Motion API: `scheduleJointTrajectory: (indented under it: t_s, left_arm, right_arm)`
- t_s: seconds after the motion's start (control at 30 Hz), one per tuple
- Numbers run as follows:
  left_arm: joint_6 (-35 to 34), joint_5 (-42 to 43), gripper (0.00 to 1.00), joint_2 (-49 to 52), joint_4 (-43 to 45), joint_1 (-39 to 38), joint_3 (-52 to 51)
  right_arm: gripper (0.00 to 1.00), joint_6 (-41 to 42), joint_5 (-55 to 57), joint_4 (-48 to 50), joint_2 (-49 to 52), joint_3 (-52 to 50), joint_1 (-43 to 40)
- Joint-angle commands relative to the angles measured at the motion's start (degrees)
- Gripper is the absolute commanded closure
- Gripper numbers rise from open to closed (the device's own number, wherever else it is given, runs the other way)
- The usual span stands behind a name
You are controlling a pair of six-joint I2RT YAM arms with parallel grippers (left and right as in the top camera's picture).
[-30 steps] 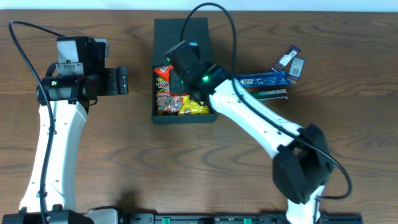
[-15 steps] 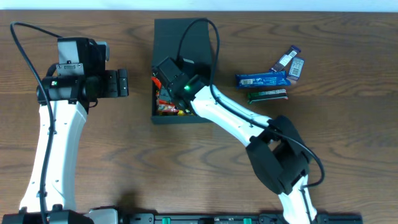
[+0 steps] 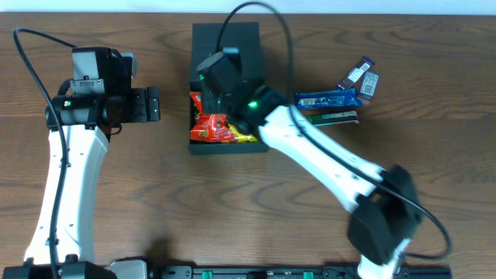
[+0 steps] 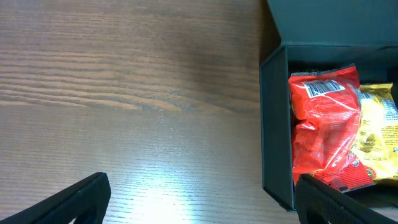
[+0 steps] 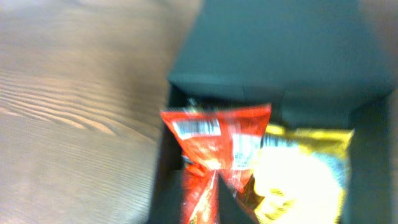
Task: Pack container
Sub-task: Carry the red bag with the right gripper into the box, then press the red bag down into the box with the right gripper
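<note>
Right arm (image 3: 310, 151) extends diagonally from lower right to the container (image 3: 229, 147) at upper centre. Right gripper (image 5: 214, 199) is clenched above the red packet (image 3: 209, 125); grasp unconfirmed. Left gripper (image 3: 152, 103) is released, hovering at left.

In the right wrist view everything is smeared, so we cannot read the red packet (image 5: 214, 140) or the yellow packet (image 5: 298, 174). From overhead, the right arm (image 3: 310, 151) covers much of the container (image 3: 225, 35) and its contents. The left wrist view cuts the container off at the right edge and the left claw (image 4: 202, 186) at the bottom. The labels on the snack bars (image 3: 329, 99) are too small for us to read.
</note>
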Motion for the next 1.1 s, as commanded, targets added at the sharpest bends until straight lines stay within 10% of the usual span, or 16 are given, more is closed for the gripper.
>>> scheduleJointTrajectory:
  t_s: [0.0, 0.53, 1.07]
  left_arm:
    - [-0.24, -0.22, 0.05, -0.52, -0.17, 0.24, 1.25]
    - [-0.22, -0.22, 0.05, -0.52, -0.28, 0.24, 1.25]
    - [-0.20, -0.22, 0.05, -0.52, -0.20, 0.24, 1.25]
  right_arm:
    - [0.99, -7.91, -1.25, -0.33, -1.14, 0.83, -1.20]
    - [0.99, -11.43, -16.44, 2.86, 19.04, 0.70, -1.99]
    - [0.99, -18.71, -13.20, 1.86, 6.43, 0.90, -6.78]
